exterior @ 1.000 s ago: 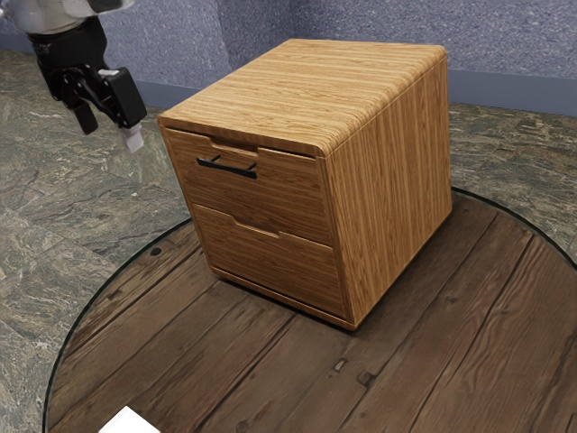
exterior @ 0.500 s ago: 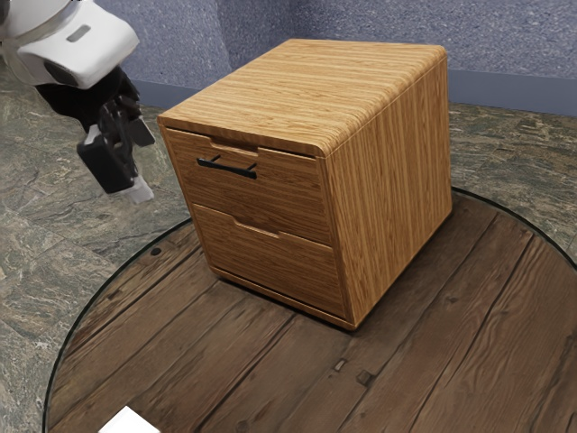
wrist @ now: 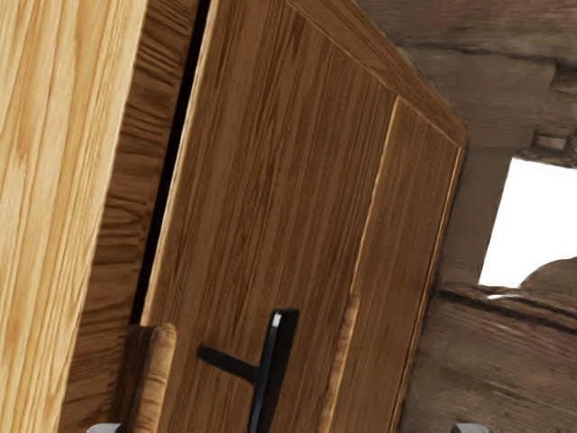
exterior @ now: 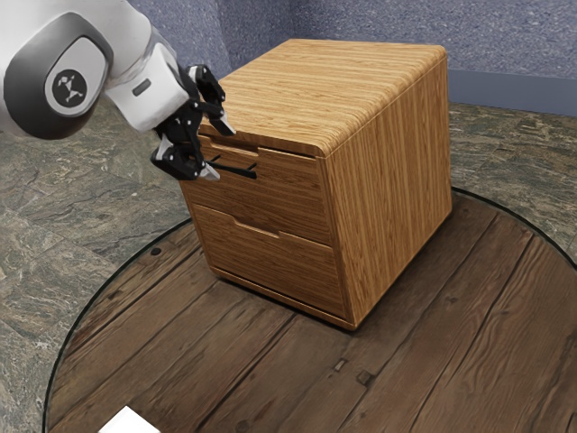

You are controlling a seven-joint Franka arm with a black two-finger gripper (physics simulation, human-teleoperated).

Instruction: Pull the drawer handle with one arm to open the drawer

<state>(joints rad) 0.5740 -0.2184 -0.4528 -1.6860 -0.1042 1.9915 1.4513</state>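
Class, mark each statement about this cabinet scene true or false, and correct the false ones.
1. The cabinet has two drawers. True.
2. The black handle sits on the cabinet's side wall. False: it is on the front of the upper drawer.
3. The upper drawer is pulled far out. False: it is shut.
4. The jaws stand open at the handle. True.
5. The cabinet stands on a round wooden platform. True.

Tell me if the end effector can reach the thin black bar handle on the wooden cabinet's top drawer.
Probably yes: the end effector sits open right at the thin black bar handle, with nothing between them.
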